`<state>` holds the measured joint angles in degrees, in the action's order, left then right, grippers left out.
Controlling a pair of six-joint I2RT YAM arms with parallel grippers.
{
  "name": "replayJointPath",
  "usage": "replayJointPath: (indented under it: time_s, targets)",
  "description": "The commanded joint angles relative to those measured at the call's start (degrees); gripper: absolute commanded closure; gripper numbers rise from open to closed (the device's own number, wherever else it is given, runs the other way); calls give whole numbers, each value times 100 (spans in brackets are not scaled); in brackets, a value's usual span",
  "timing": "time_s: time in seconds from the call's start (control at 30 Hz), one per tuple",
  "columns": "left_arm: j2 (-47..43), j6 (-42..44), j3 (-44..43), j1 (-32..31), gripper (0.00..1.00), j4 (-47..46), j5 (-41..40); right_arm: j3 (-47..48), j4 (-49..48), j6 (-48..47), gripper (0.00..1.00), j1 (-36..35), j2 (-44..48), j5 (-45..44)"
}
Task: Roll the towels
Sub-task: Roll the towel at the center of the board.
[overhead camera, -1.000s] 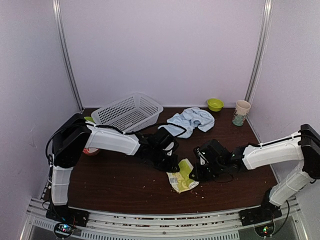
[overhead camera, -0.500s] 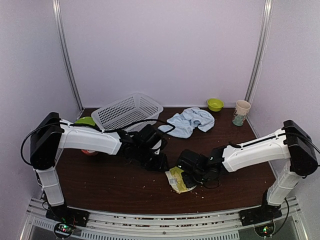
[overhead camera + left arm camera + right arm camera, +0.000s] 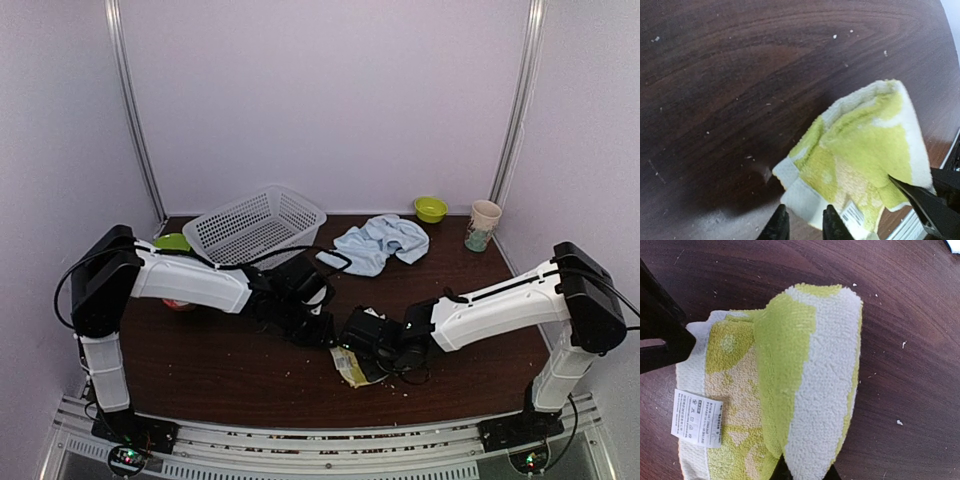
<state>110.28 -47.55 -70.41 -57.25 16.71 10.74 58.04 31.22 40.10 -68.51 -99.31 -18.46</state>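
- While the right fingers [image 3: 935, 210] are clamping a doubled-over fold of the lime-green lemon-print towel [image 3: 805, 370], the left fingers [image 3: 781, 226] are standing narrowly apart at that towel's white hem corner. Whether they are pinching it, I cannot tell.
- Seen from above, the lime-green lemon-print towel is lying on the dark wooden tabletop [image 3: 220, 365], toward 6 o'clock of its middle. It is mostly hidden under the two wrists meeting over it.
- The left arm [image 3: 190, 282] is reaching in from 9 o'clock and the right arm [image 3: 490, 305] from 3 o'clock, so both sets of fingers are sitting just beside one another.
- In the right wrist view, the green-and-white fold is arching up over the flatter yellow printed layer. A white care label [image 3: 696, 417] is showing at 8 o'clock of the fold.
- The pale blue towel [image 3: 380, 242] is lying crumpled and unrolled at 12 o'clock of the lime-green one, well apart from both sets of fingers.
- A white mesh basket [image 3: 255, 222] is sitting at 9 o'clock of the pale blue towel.
- A small green bowl [image 3: 431, 208] is sitting at 1 o'clock of the pale blue towel, and a pale cup [image 3: 484, 225] is standing upright at 4 o'clock of the bowl.
- Pale crumbs [image 3: 899, 422] are dotting the tabletop around the lime-green towel.
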Motion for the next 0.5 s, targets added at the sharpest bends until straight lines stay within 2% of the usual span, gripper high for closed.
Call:
replayJointPath:
  time_s: [0.0,0.2,0.37,0.47]
  targets:
    - [271,-11,-191,48,80,-188,127,108,11,-138,100,-70,-28,-48]
    - [468,-35,-218,48,90,-294,249,128,-92,-225,99,-107,7,15]
    - [494,-35,-214,48,94,-309,266,101,-231,-268,80,-144,103,96]
    - [495,-36,-210,48,95,-317,262,85,-297,-285,73,-145,190,132]
